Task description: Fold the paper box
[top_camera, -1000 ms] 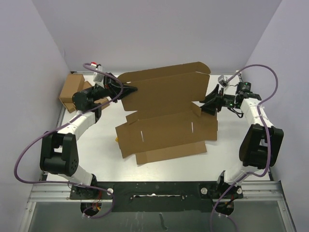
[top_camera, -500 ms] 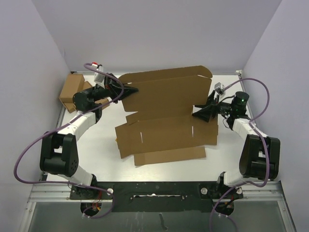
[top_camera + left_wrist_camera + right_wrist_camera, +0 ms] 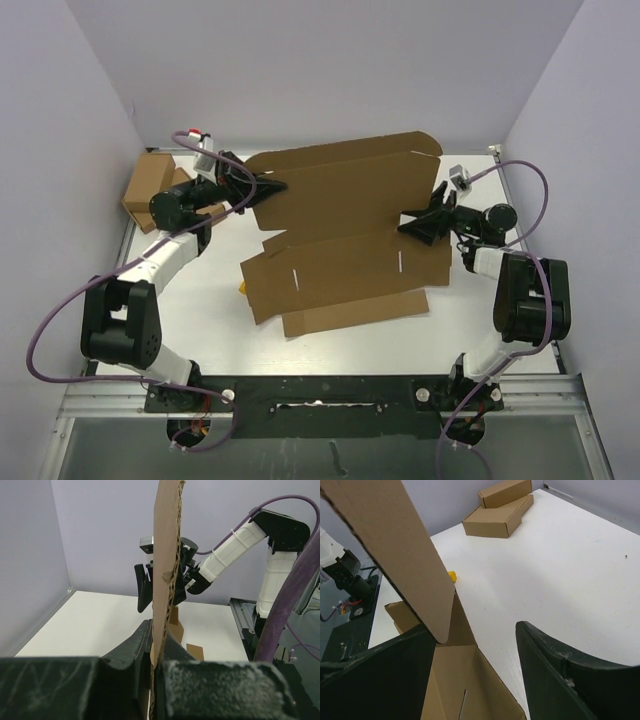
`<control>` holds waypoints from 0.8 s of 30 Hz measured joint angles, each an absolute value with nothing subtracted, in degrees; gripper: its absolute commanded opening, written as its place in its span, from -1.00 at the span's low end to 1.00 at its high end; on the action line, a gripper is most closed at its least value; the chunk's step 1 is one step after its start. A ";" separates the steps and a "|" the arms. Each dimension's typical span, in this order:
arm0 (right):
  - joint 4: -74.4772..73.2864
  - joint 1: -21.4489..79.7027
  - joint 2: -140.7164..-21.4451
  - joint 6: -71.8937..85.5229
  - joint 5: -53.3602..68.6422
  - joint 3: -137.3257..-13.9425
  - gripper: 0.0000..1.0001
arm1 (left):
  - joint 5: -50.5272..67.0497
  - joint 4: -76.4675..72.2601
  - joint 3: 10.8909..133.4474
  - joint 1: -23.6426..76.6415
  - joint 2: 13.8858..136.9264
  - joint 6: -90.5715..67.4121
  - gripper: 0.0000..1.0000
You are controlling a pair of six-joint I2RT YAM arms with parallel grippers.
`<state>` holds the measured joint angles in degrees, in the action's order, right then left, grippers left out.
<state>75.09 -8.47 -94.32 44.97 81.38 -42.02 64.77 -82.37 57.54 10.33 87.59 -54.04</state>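
- Paper box [image 3: 345,230], a big plain brown die-cut cardboard sheet w/ flaps + slits, sits mid white table [image 3: 200,335]. Far panel is tipped up, near panels lie flat.
- Left gripper [image 3: 268,185] is clenched on the far panel's left edge. Wrist cam shows the board edge pinched btwn its fingers. No move there over the last sec.
- Right gripper [image 3: 415,222] is what changed: the wrist turned slightly and it still points left at the far panel's right end.
- Its jaws are apart, nothing grasped. A rounded flap sits just beside one finger; can't tell if it's touching.
- Sheet's near flap shifted slightly.
- My read: the right side is lining up a grip so both arms can fold the far panel. Fold not yet done.
- Two small brown cardboard boxes [image 3: 155,190] far left and a small yellow cylinder [image 3: 241,288] by the sheet's left edge are out of the way.
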 measured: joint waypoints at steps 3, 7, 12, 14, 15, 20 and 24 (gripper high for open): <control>78.06 -8.05 -95.53 47.11 81.14 -42.02 0.35 | 64.77 -82.37 57.54 10.87 87.59 -54.06 -1.00; 80.40 -6.87 -95.59 47.64 80.97 -42.02 0.35 | 64.73 -82.37 57.69 11.70 87.59 -54.11 -1.00; 81.52 -5.98 -95.59 47.27 80.58 -42.02 -0.04 | 64.75 -82.35 58.57 12.29 87.59 -54.50 -1.00; 81.82 -5.78 -95.59 46.87 80.58 -42.02 -0.34 | 64.79 -82.35 58.78 12.36 87.59 -54.54 -1.00; 82.06 -5.69 -95.59 46.92 80.60 -42.02 -0.49 | 64.82 -82.30 58.87 12.36 87.59 -54.59 -1.00; 82.52 -5.69 -95.59 46.65 80.71 -42.02 -1.00 | 64.88 -82.32 59.18 12.27 87.59 -54.85 -1.00; 82.67 -5.63 -95.57 47.22 82.37 -42.02 -1.00 | 64.88 -82.35 59.22 11.97 87.59 -54.61 -1.00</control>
<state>82.67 -5.63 -95.57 47.22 82.37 -42.02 64.88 -82.35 59.22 11.97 87.59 -54.61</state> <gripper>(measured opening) 0.051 0.016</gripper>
